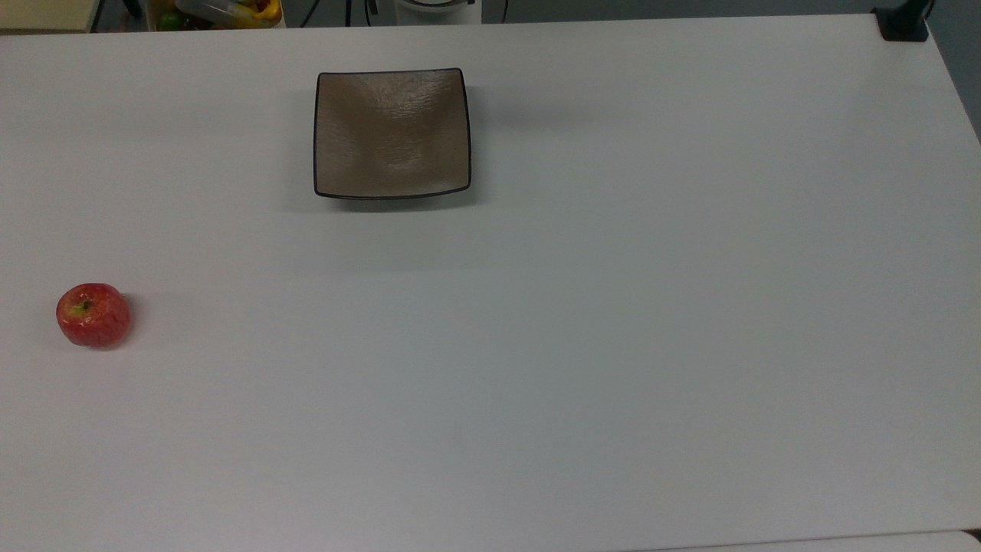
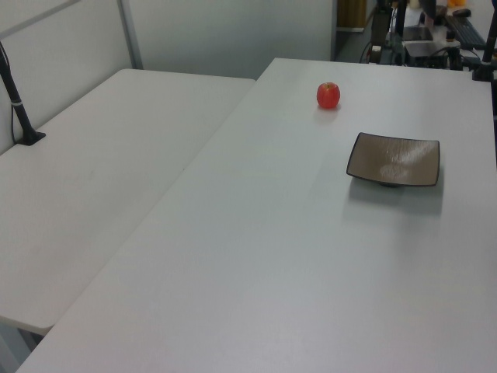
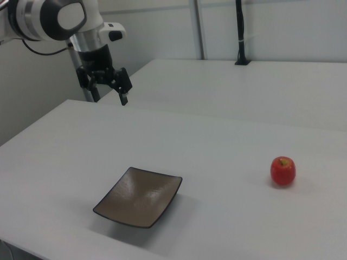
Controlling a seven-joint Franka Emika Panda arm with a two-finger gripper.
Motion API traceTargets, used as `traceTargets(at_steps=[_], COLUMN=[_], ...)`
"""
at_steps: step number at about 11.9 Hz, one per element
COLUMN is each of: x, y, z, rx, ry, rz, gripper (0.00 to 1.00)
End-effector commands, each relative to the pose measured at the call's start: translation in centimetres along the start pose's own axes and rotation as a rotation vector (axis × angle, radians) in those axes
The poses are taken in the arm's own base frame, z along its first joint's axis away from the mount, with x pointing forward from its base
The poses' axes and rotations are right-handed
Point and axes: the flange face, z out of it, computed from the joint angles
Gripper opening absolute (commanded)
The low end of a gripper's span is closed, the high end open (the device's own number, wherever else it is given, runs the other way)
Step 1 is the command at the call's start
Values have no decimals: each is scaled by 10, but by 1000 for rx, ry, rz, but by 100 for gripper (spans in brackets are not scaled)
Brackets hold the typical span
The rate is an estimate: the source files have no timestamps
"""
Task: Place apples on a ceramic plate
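Observation:
A small red apple (image 1: 93, 315) with a yellow-green stem dip rests on the white table near the top view's left edge, far from the plate. It also shows in the left view (image 2: 328, 95) and the right view (image 3: 283, 170). The square taupe-brown ceramic plate (image 1: 392, 134) with a thin black rim lies bare near the table's far edge (image 2: 394, 158) (image 3: 138, 196). In the right view my gripper (image 3: 108, 93) hangs high above the table's far left corner. It is open, holds nothing, and is well away from both apple and plate.
The white table (image 1: 613, 345) spreads wide around both things. A second white table (image 2: 101, 171) adjoins it, with a black pole (image 2: 19, 109) clamped on. A black clamp (image 1: 903, 23) sits at the top view's upper right corner. Coloured clutter (image 1: 222, 11) lies beyond the far edge.

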Motion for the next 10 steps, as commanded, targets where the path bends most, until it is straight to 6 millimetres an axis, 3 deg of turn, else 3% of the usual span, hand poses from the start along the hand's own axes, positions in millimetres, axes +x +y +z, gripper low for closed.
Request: traceTargets(at_steps=[1, 6, 7, 10], x=[28, 96, 108, 122], y=[41, 132, 160, 209], z=[6, 23, 31, 53], rx=[-30, -85, -100, -116], ry=[19, 94, 130, 225], rz=[40, 194, 273, 462], gripper=[100, 100, 100, 100])
